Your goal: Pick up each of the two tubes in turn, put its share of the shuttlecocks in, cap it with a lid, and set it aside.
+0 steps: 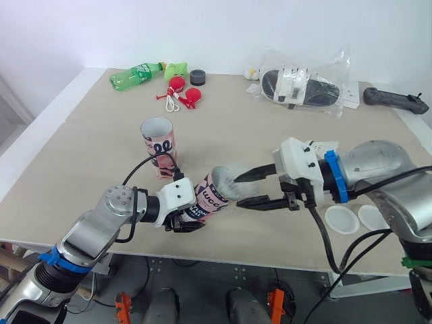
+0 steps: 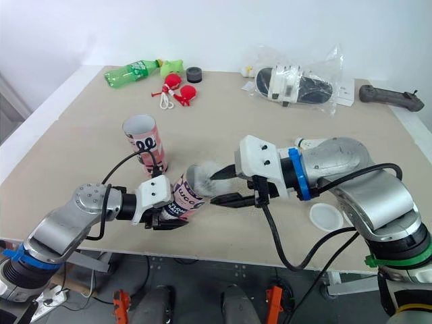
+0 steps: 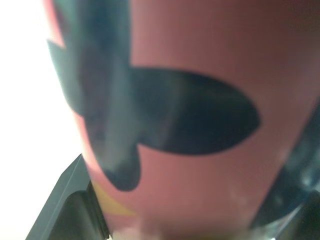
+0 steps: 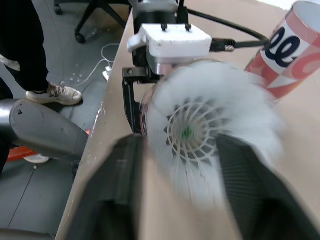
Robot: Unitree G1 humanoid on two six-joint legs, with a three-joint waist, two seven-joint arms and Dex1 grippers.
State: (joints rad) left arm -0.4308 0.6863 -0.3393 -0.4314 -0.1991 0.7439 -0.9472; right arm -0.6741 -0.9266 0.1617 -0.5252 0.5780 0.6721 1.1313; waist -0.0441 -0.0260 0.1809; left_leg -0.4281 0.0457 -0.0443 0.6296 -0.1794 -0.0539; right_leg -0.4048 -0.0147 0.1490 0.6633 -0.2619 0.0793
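Observation:
My left gripper (image 1: 191, 214) is shut on a pink printed tube (image 1: 214, 196), held tilted just above the table's front edge; the tube's pink side (image 3: 200, 100) is pressed close in the left wrist view. A white shuttlecock (image 4: 200, 135) sits in the tube's mouth, feathers outward. My right gripper (image 1: 238, 190) is open, its two fingers flanking the feathers from the right. The second pink tube (image 1: 157, 142) stands upright and open behind the held one. Two white lids (image 1: 342, 219) lie flat at the front right, under my right arm.
At the back of the table lie a green bottle (image 1: 135, 75), red toys (image 1: 183, 94), a black roll (image 1: 198, 77), a plastic bag with a sandal (image 1: 304, 86) and a black controller (image 1: 395, 100). A person's legs (image 4: 25, 50) stand beyond the front edge.

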